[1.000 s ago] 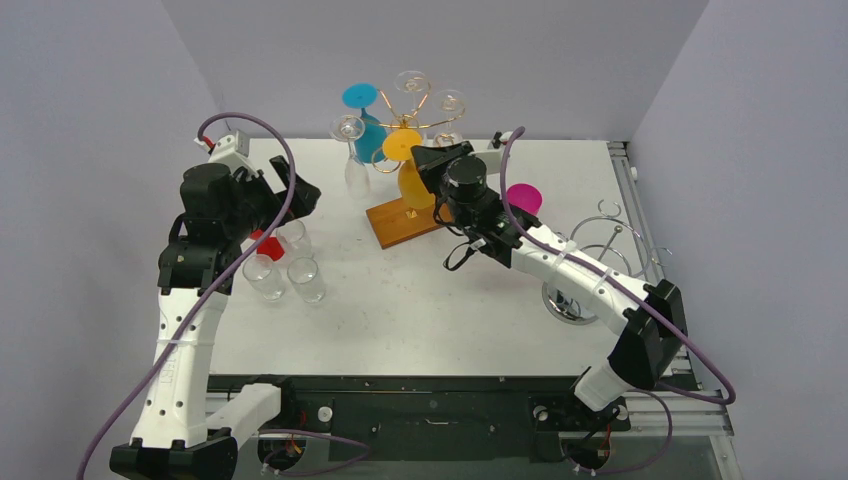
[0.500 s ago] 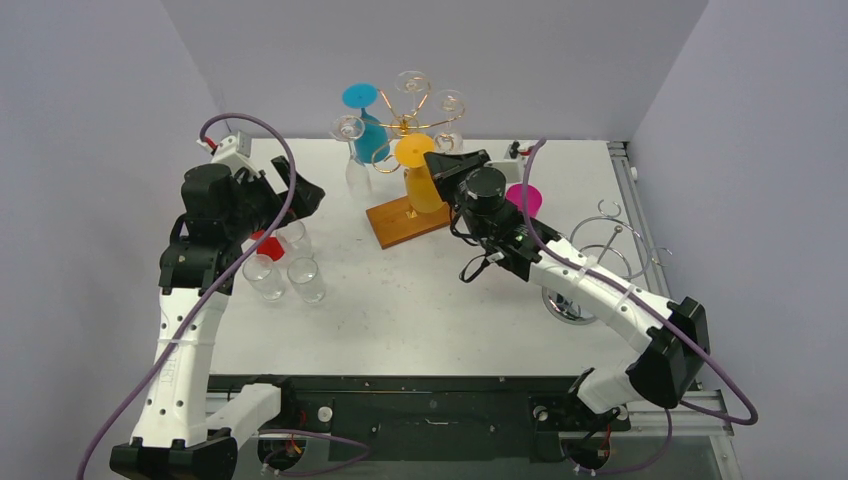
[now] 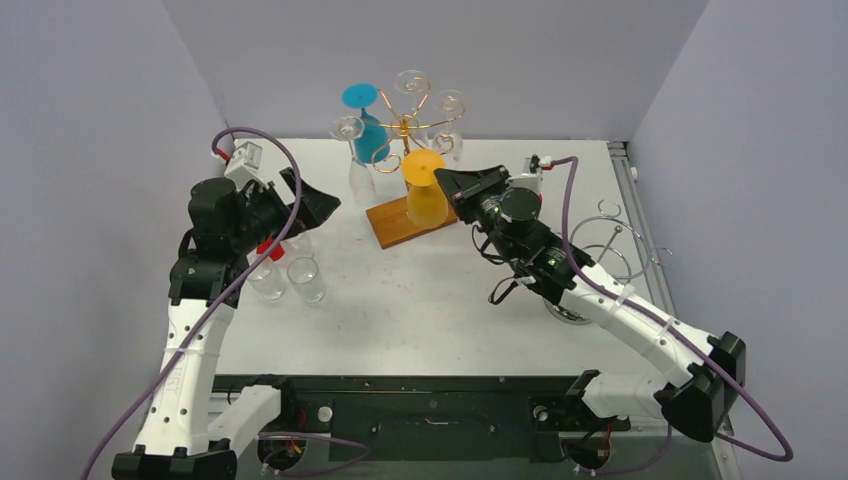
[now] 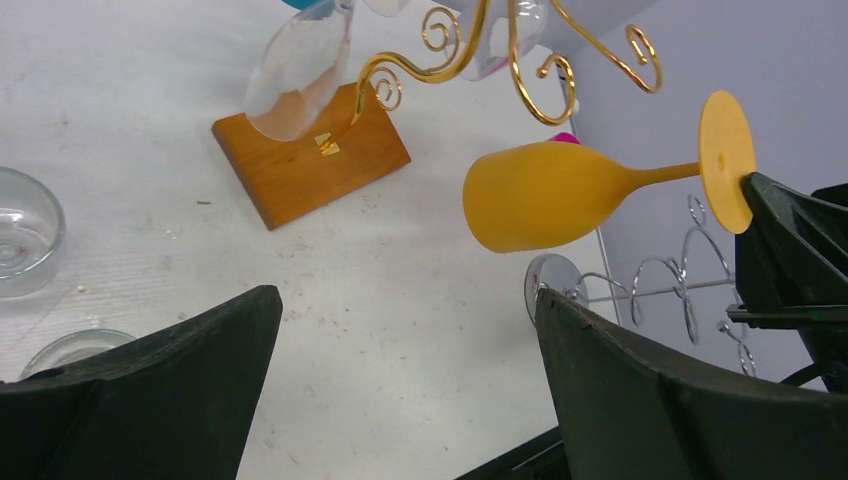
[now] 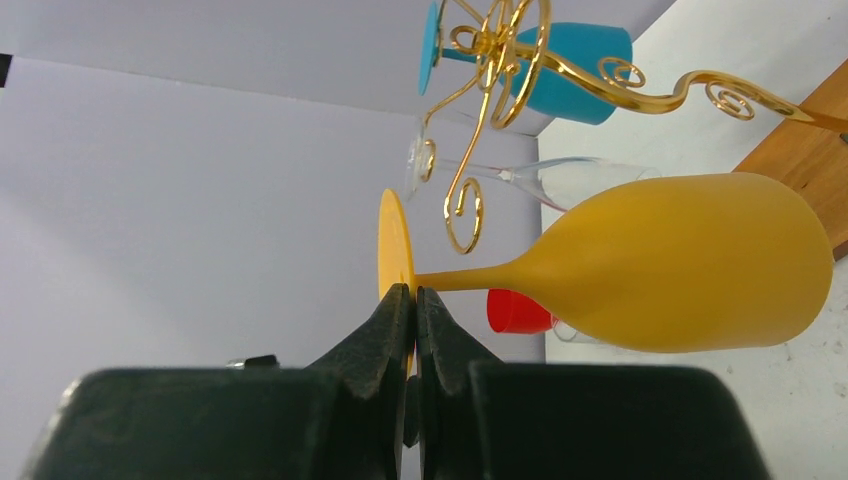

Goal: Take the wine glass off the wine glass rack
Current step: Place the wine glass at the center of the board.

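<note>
The jaws of the right gripper (image 5: 414, 292) are shut tight on the thin round foot of the yellow wine glass (image 5: 690, 265). They pinch the foot at its edge. In the top view the glass hangs upside down, with its foot up and its bowl down.

A little past the jaws and the glass stands the wine glass rack (image 3: 405, 125) with its curly gold arms. In the left wrist view no gold curl touches the yellow wine glass. It is off the rack and just beside it, near the rack's brown wooden base (image 4: 310, 160). Farther back, a clear glass (image 5: 560, 180) and a teal glass (image 5: 570, 70) hang on the gold arms. Far past those, a red cup (image 5: 515, 312) shows low down.

The jaws of the left gripper (image 4: 405, 300) are wide open and hold nothing. They hover over the white table (image 3: 420, 300). Close by them, off to one side, stand clear cups (image 4: 25, 225). Farther on is the wooden base. Past that is the yellow wine glass, held by the other gripper. Farthest off stands a silver wire stand (image 4: 660, 295).
</note>
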You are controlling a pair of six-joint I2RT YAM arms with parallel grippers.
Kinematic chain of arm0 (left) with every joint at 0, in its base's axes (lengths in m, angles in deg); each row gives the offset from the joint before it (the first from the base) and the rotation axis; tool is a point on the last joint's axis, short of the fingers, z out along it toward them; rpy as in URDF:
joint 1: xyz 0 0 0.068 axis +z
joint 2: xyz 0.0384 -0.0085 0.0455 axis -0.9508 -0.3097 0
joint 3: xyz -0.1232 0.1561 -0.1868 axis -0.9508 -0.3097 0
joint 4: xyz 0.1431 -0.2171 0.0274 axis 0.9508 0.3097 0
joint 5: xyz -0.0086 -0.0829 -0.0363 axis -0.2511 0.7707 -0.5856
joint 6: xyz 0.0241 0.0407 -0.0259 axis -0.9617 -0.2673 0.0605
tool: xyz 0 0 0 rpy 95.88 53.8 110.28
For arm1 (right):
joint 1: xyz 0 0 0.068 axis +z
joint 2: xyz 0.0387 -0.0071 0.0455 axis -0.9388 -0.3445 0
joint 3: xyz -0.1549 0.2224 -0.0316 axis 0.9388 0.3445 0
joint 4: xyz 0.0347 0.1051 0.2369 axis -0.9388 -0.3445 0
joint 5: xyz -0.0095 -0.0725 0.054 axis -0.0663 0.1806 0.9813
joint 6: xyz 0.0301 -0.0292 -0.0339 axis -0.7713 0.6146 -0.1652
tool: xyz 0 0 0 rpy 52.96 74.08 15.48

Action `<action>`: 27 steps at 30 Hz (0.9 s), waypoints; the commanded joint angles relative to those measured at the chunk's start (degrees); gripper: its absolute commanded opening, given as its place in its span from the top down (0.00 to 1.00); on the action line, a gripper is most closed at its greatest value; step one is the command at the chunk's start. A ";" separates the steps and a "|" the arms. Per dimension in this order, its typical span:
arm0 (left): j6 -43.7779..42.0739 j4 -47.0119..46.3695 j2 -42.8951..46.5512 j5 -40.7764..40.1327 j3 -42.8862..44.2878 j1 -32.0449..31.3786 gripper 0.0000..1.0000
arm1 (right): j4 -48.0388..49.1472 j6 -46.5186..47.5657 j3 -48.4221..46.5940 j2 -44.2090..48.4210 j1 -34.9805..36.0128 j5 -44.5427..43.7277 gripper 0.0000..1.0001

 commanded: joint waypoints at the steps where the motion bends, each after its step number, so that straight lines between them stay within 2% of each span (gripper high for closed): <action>1: 4.34 -11.39 3.48 8.59 -3.21 -0.57 0.04 | 2.01 -1.41 2.19 6.73 0.07 4.65 1.00; 8: 16.10 -32.82 7.77 21.52 -13.74 -1.46 0.04 | 3.67 -4.92 3.31 11.34 -0.03 11.91 1.00; 18: 29.44 -59.84 8.22 26.37 -20.88 -2.93 0.03 | 10.03 -13.16 -0.58 10.65 -0.10 21.56 1.00; 20: 30.77 -62.65 7.41 26.67 -21.09 -3.09 0.02 | 10.28 -13.78 -1.30 10.65 -0.06 21.80 1.00; 26: 30.98 -63.63 6.10 25.70 -20.61 -3.20 0.00 | 8.71 -12.94 -3.13 12.67 -0.11 20.34 1.00; 27: 31.18 -64.49 5.89 25.86 -20.60 -3.24 0.03 | 8.36 -12.71 -3.52 13.00 -0.07 20.11 1.00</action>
